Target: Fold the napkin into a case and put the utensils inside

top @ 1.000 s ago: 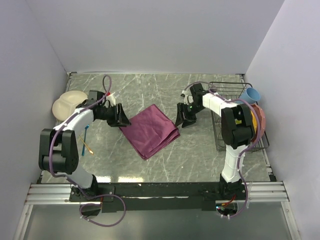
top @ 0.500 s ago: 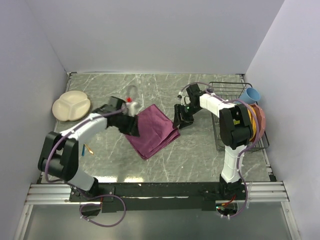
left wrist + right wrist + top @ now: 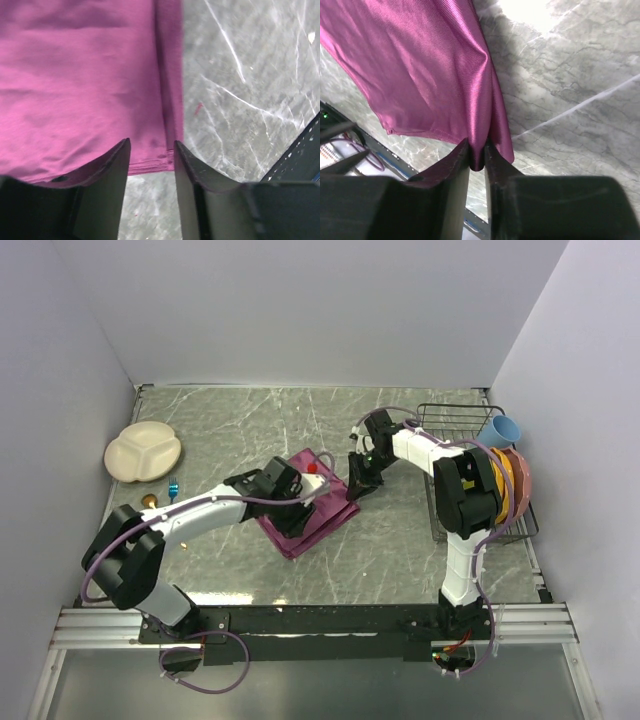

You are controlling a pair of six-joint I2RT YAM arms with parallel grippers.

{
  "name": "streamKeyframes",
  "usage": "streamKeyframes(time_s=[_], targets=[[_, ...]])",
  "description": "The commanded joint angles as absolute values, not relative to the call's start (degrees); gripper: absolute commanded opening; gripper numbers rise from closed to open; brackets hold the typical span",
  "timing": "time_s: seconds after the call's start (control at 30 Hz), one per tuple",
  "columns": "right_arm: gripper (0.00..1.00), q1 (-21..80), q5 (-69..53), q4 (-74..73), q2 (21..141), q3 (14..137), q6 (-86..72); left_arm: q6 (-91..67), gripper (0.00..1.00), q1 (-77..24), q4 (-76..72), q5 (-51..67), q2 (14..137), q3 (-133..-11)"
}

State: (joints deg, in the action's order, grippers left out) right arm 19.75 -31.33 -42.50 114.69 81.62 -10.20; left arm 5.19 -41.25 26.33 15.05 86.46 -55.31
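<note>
The left gripper (image 3: 152,150) has swung from beside the cream divided plate (image 3: 145,452) across onto the napkin (image 3: 75,75), jaws apart over its edge, while the right gripper (image 3: 477,152) has stayed at the cloth's corner and now pinches a raised fold.

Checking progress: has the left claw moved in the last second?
Yes. The left claw moved right, away from the cream divided plate, over the maroon cloth napkin.
</note>
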Motion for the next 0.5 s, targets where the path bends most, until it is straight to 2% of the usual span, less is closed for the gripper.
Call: streamKeyframes(time_s=[0.0,0.33,0.47], targets=[[0.17,19.86,-30.32,-43.15,115.66,84.29,-10.37,6.59,0.44,-44.03,24.61,13.01,88.5,-54.4],[0.03,19.86,-30.85,-43.24,116.1,83.67,-10.2,7.2,0.4,-46.76,25.14,10.72,92.11,-54.14],[0.01,19.78,-30.94,-43.24,116.1,83.67,-10.2,7.73,0.37,-47.37,25.4,11.42,92.11,-53.96]])
